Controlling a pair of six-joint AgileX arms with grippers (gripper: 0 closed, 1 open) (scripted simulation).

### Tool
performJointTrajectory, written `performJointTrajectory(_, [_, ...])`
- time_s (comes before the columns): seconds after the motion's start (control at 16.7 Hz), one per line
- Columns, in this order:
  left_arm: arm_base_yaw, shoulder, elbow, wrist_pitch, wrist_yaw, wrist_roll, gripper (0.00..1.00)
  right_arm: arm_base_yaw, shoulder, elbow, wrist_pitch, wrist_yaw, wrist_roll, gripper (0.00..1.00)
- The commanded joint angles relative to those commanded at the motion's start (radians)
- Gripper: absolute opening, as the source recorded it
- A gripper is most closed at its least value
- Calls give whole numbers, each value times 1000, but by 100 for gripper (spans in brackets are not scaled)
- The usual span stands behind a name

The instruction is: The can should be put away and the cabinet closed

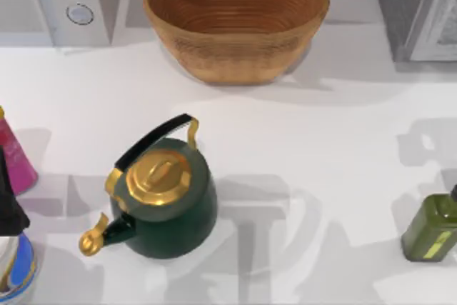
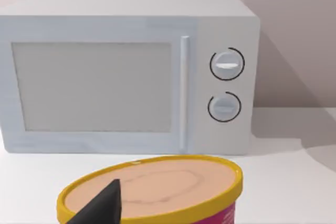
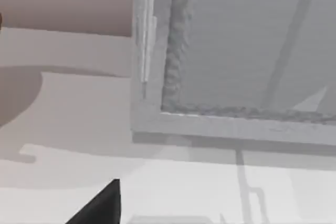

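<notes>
At the table's [image 1: 321, 141] far right corner stands the grey cabinet [image 1: 421, 12], near the right gripper [image 3: 100, 206], while the left gripper [image 1: 8, 201] hugs the left edge beside a pink tub [image 1: 16, 161], neither grip's state discernible, with open tabletop between the kettle [image 1: 168, 205] and the olive bottle [image 1: 432, 230].

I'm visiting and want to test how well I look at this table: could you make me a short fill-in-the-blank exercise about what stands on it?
1. The dark green kettle has a lid coloured ____.
2. Behind the kettle, at the back of the table, stands an empty woven ____.
3. The white microwave has ____ round dials beside its door.
4. The olive-green bottle stands at the table's ____ edge in the top view.

Missing words: gold; bowl; two; right
</notes>
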Motion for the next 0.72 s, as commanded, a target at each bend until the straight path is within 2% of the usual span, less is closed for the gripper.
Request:
performJointTrajectory(0.18, [0,0,0,0,0,0,100,-7,-282,-303,72,-15,-3,100])
performJointTrajectory(0.36, [0,0,0,0,0,0,100,-16,-520,-519,173,-32,11,100])
performJointTrajectory(0.72, [0,0,0,0,0,0,100,-24,-748,-710,334,-60,60,100])
